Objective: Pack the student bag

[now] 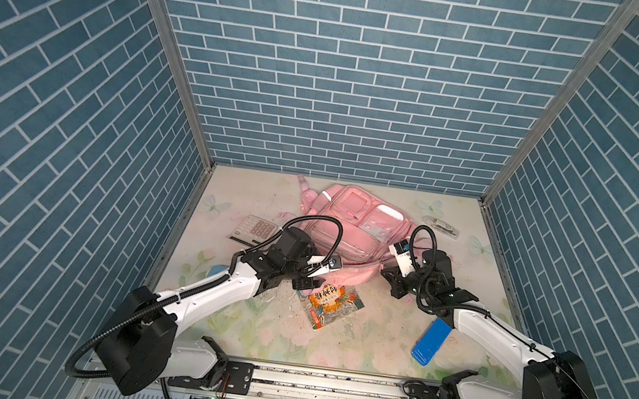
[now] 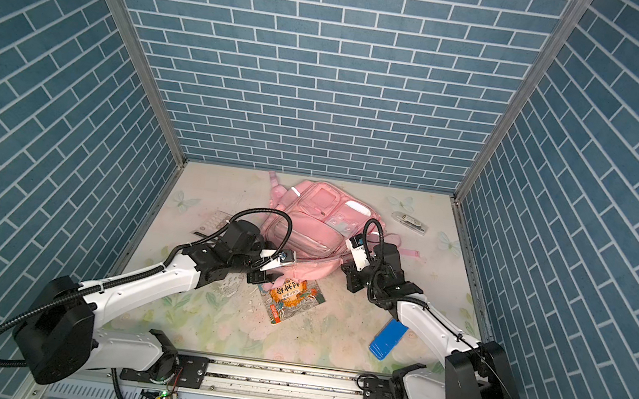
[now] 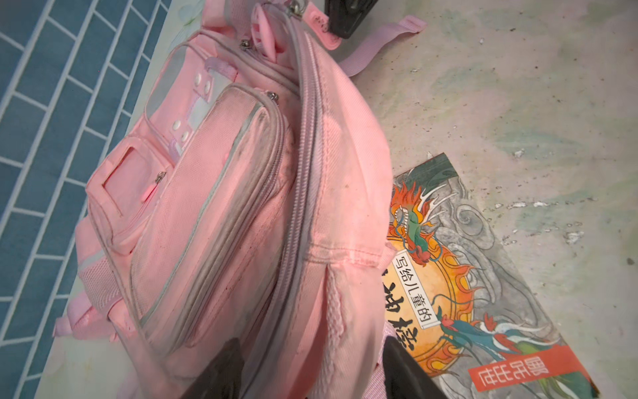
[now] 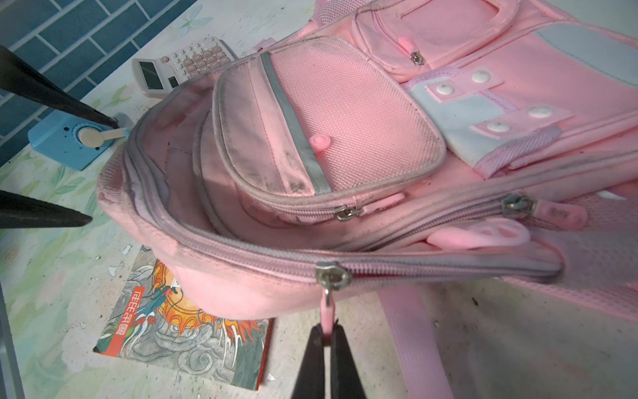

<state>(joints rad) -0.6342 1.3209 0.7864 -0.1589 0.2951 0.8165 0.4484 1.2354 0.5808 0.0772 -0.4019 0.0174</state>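
The pink student bag (image 1: 347, 229) (image 2: 318, 225) lies on its back mid-table, front pockets up. In the right wrist view its main compartment (image 4: 193, 193) gapes along the zip as far as the metal slider (image 4: 333, 276). My right gripper (image 4: 326, 331) (image 1: 383, 275) is shut on the pink zipper pull (image 4: 326, 311) hanging from that slider. My left gripper (image 3: 310, 349) (image 1: 309, 283) stands open at the bag's near left corner (image 3: 310, 311), one finger on each side of the fabric. Both left fingers (image 4: 51, 100) show apart in the right wrist view.
A dragon-cover book (image 1: 331, 305) (image 4: 186, 331) lies partly under the bag's near edge. A calculator (image 1: 253, 229) and a blue sharpener (image 4: 69, 141) sit to the left. A blue box (image 1: 431, 341) lies near right, a clear pen case (image 1: 440, 225) far right. Walls enclose three sides.
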